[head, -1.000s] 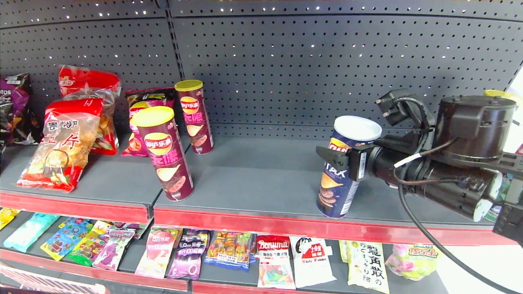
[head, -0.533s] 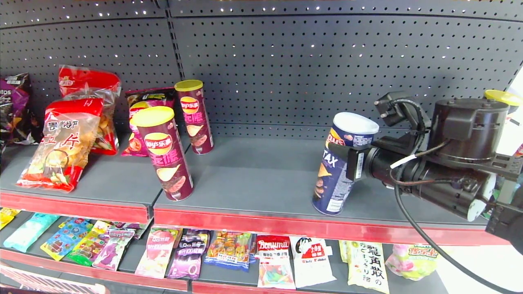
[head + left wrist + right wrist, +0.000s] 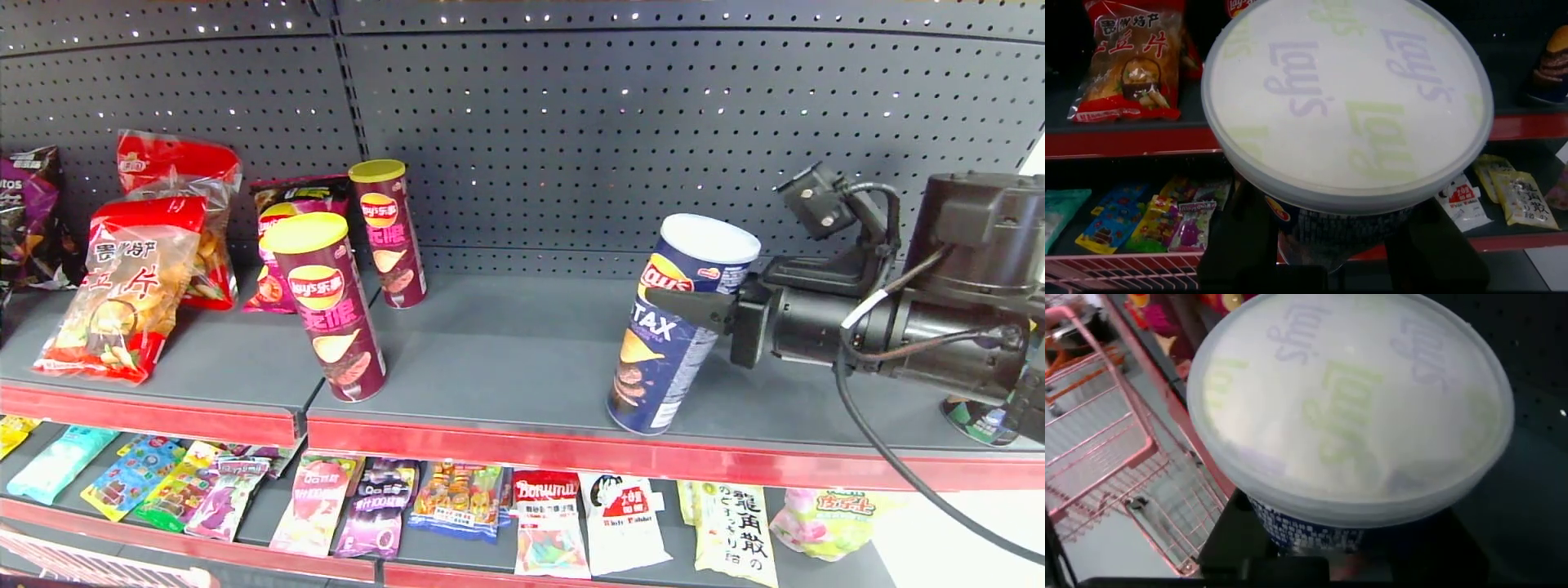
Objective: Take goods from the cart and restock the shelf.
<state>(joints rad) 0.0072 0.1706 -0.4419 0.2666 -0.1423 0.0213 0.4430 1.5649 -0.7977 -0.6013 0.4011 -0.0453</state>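
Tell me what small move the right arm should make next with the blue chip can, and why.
Probably tip the blue can upright so its base sits flat on the shelf before letting go. The right gripper grips it near the top, and it looks tilted, its bottom close to the red front edge.

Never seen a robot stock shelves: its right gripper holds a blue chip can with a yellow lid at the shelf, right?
No: the head view shows the blue chip can has a white lid. The right gripper does hold it at the shelf.
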